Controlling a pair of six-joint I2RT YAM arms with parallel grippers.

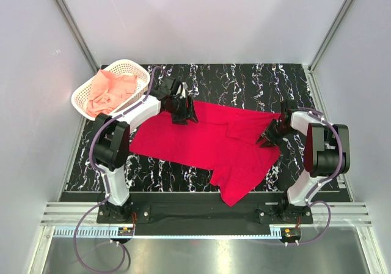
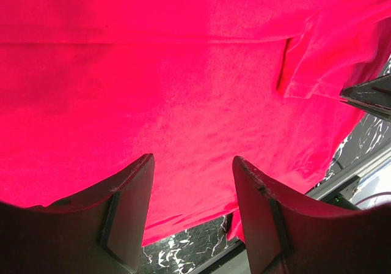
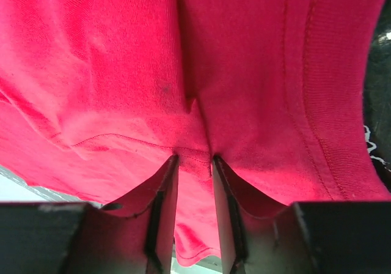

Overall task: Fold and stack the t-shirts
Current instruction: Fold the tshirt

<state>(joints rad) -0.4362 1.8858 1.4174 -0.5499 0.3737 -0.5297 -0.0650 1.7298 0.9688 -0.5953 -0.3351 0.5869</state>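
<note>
The crimson red t-shirt point(image 1: 201, 142) lies spread on the dark marbled table point(image 1: 244, 81), one part hanging toward the near edge. My left gripper point(image 1: 183, 116) is over its far left edge. In the left wrist view that gripper point(image 2: 192, 158) stands open above the red cloth point(image 2: 183, 72), with nothing between the fingers. My right gripper point(image 1: 267, 139) is at the shirt's right side. In the right wrist view it point(image 3: 194, 159) has its fingers close together on a fold of red cloth point(image 3: 122, 72). The salmon-pink t-shirt point(image 1: 109, 93) lies crumpled in the basket.
A white lattice basket point(image 1: 125, 62) stands at the table's far left corner, just beyond the left arm. Grey walls enclose the table on three sides. A metal rail runs along the near edge by the arm bases.
</note>
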